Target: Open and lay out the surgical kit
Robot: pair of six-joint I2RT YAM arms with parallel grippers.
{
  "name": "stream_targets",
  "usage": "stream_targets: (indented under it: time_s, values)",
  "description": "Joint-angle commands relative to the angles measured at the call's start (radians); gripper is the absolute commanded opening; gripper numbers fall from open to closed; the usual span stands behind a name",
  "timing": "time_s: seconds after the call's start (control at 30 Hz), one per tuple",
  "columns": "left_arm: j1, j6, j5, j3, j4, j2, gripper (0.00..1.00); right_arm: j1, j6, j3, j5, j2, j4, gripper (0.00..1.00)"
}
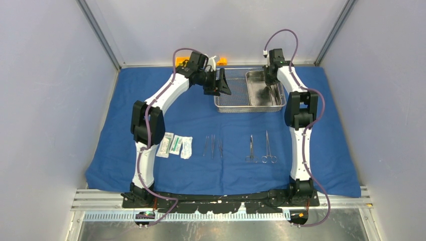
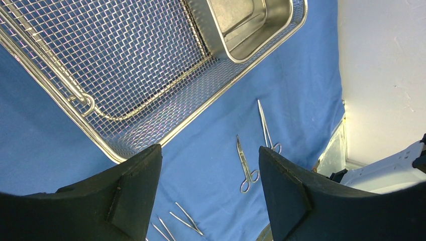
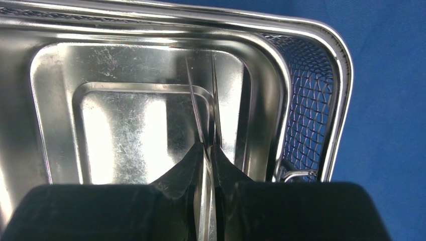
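Right claw [image 3: 207, 150]: black pads clamped together on thin steel forceps [image 3: 214, 115], whose two bright, tapering prongs run straight out ahead of the fingertips. Whether the tips touch metal I cannot tell. Below and ahead of this claw is the solid steel tray [image 3: 125, 130]: smooth, scuffed, mirror-bright, with rounded corners and a stepped floor. The tray sits inside the steel mesh basket [image 3: 309, 100], woven wire under a rolled rim, showing just to the claw's right. The tray walls stand close ahead and to the right, with more room to the left. Left claw [image 2: 210, 155]: jaws wide apart, nothing between them, hanging over the basket's left edge. Mesh floor and a wire loop handle lie ahead of it to the left. Under it spreads the blue cloth wrap [image 2: 301, 75], matte, soft and faintly creased. In the gap between its fingers, on open cloth, lie ring-handled scissors [image 2: 246, 168]. Slim straight instruments [image 2: 183, 218] lie nearer its left finger. Three white-green packets [image 1: 174, 144] lie flat in a row, well behind the left claw, beside its arm.
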Motion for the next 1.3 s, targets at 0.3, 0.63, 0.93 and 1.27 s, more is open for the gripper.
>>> stream_targets:
  time_s: [0.3,0.63,0.93,1.27]
  values:
    - [0.009,-0.008,0.026,0.03,0.016,-0.001,0.72,0.005,-0.012,0.009,-0.03,0.012,-0.029,0.15]
    - [0.01,0.01,0.01,0.039,0.008,-0.004,0.73,0.005,-0.002,0.012,-0.044,0.014,-0.035,0.05]
    - [0.011,0.083,-0.078,0.11,-0.061,-0.001,0.8,0.006,0.022,0.055,-0.09,-0.063,-0.035,0.0]
    - [0.011,0.065,-0.161,0.069,0.0,-0.077,0.89,0.088,0.081,-0.104,-0.013,-0.307,0.049,0.0]
